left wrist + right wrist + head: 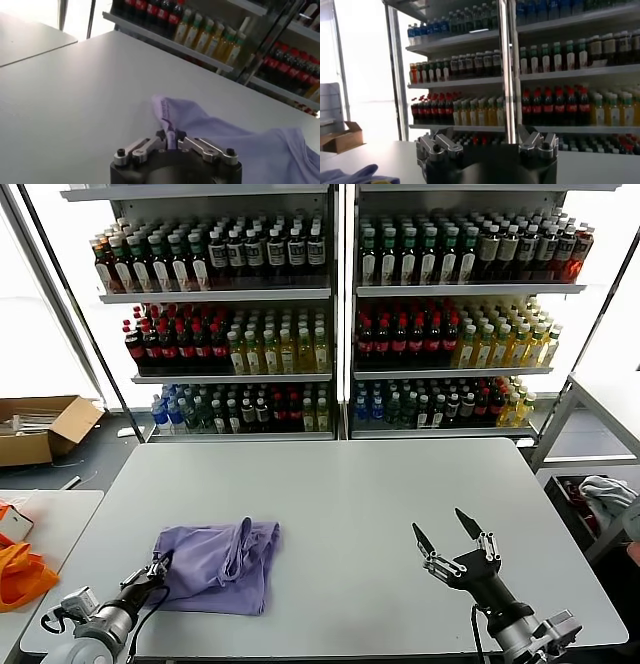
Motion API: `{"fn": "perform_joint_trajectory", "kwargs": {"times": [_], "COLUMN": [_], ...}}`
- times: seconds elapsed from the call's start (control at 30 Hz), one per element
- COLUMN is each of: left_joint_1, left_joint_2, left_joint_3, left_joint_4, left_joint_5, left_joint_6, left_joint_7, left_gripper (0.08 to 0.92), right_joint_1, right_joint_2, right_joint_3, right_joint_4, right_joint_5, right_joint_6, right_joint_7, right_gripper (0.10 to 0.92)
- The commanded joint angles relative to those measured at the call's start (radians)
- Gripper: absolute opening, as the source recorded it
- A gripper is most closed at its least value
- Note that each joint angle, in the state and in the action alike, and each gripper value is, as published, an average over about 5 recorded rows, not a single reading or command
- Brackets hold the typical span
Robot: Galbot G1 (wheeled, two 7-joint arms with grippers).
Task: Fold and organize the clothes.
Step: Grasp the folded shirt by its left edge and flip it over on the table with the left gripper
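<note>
Lavender T-shirt (220, 566) lying loosely folded on table (330, 504), near left. Its left edge being pinched by left gripper (170, 141), jaws nearly closed. Right gripper (447, 534) being held wide open, empty, near right.

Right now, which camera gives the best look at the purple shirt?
The head view: it shows the whole lavender T-shirt loosely folded on the table, with the left gripper at its edge. The left wrist view shows only part of it, close up, pinched between the fingers. The right wrist view catches just a corner.
</note>
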Motion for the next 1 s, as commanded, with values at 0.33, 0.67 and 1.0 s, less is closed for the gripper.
{"fn": "perform_joint_trajectory", "kwargs": {"times": [0.33,0.67,1.0], "left_joint_1": [0.061,0.041,0.004], "left_joint_2": [0.337,0.498,0.058], "left_joint_3": [-0.399,-0.425,0.117], "left_joint_4": [0.012,-0.067,-0.365], "left_joint_5": [-0.044,-0.123,0.137], "left_joint_6": [-0.016,0.066,0.088], "left_joint_7": [0.069,0.057,-0.07], "left_gripper": [0.118,0.118,0.118], "right_joint_1": [0.032,0.039,0.008], "right_joint_2": [-0.024,-0.039,-0.014], "right_joint_3": [-0.023,-0.033,-0.037], "right_joint_4": [-0.025,-0.026,-0.001], "right_joint_5": [0.031,0.041,0.013], "right_joint_6": [0.009,0.011,0.011], "right_joint_7": [0.002,0.005,0.006], "right_gripper": [0.823,0.823,0.823]}}
